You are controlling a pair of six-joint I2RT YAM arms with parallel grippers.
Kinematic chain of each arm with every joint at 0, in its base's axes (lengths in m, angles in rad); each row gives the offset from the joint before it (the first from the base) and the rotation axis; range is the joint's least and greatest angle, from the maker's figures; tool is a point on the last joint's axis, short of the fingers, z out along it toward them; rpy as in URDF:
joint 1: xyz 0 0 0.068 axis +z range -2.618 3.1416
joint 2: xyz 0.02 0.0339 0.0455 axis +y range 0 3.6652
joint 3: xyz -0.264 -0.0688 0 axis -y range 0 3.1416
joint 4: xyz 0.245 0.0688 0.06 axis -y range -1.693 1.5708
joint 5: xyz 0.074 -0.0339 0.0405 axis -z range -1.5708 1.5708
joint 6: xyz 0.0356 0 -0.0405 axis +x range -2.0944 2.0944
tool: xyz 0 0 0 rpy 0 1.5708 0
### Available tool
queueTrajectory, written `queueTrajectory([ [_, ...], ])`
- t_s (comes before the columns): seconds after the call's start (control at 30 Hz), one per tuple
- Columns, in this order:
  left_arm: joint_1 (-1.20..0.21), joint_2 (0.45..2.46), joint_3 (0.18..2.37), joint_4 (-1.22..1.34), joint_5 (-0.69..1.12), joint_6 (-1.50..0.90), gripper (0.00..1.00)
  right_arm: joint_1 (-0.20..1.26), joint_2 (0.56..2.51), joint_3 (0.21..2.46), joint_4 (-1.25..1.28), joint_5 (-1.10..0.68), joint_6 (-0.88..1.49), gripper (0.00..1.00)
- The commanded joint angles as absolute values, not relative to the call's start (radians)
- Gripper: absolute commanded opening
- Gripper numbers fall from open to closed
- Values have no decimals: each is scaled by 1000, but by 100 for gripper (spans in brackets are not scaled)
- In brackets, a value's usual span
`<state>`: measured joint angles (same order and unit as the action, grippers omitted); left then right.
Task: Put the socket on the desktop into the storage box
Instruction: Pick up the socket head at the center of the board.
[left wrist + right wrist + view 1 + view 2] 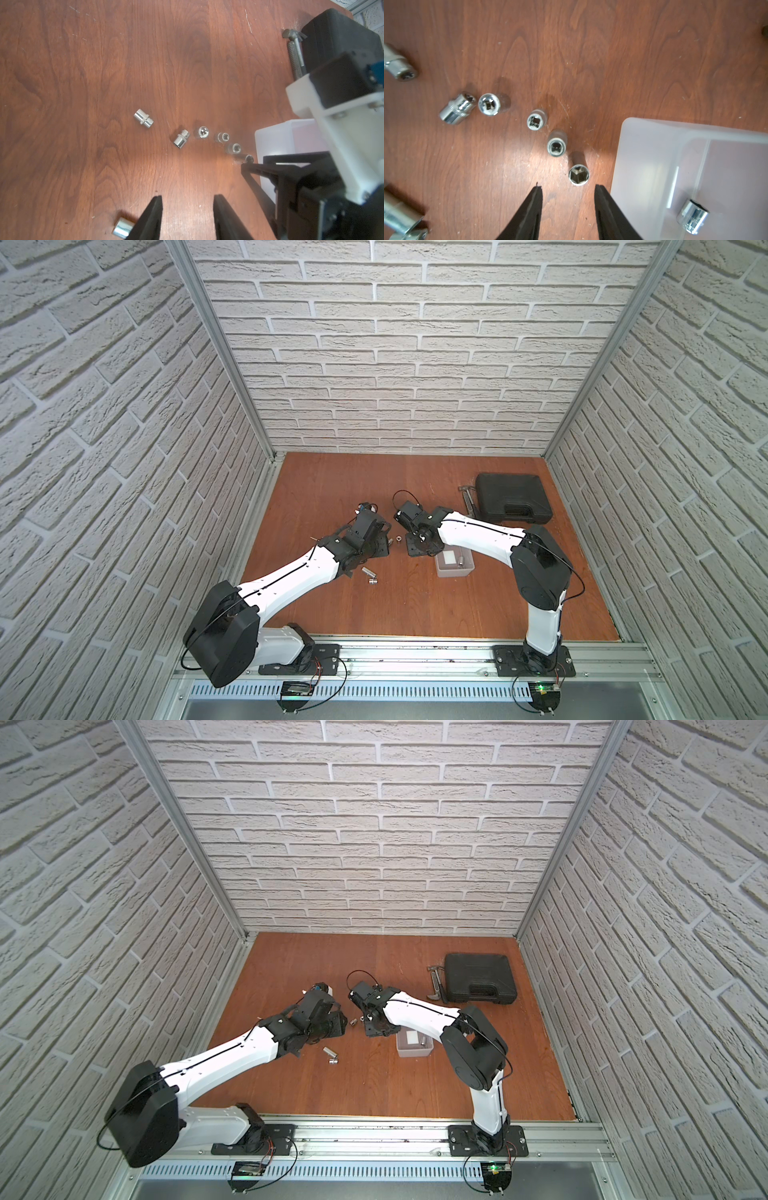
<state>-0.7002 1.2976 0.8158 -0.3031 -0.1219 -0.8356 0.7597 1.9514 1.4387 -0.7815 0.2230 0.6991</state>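
Several chrome sockets lie scattered on the reddish-brown desktop (415, 605). The translucent storage box (455, 572) (654, 149) stands right of centre, partly under my right arm, with one socket (693, 216) lying in it. My right gripper (568, 187) hangs open over bare wood beside the box's wall. An upright hex socket (579, 175) stands just ahead of its fingertips. My left gripper (188, 199) is open too, with nothing between its fingers. A lying socket (123, 228) rests just outside one finger. A row of sockets (222, 137) runs toward the box (274, 141).
A closed black tool case (513, 497) (480, 977) sits at the back right, with a hammer (469, 502) (295, 54) along its left side. Two more sockets (368, 571) (333, 1061) lie near my left forearm. Brick-patterned walls enclose three sides.
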Motion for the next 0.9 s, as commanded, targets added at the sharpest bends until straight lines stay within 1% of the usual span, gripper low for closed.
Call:
queueTrajectory([
  [0.0,-693,1291,800,-266,-114,-842,46,755,1971,1464,-789,245,694,47],
  [0.37,-693,1289,790,-265,-115,-843,46,744,2011,1470,-769,239,678,47],
  [0.63,-694,1289,784,-260,-117,-845,45,736,2027,1472,-763,238,674,44],
  [0.77,-693,1292,784,-259,-118,-845,45,731,2029,1472,-756,237,666,42],
  [0.87,-693,1294,784,-261,-118,-844,46,730,2034,1473,-753,232,661,37],
])
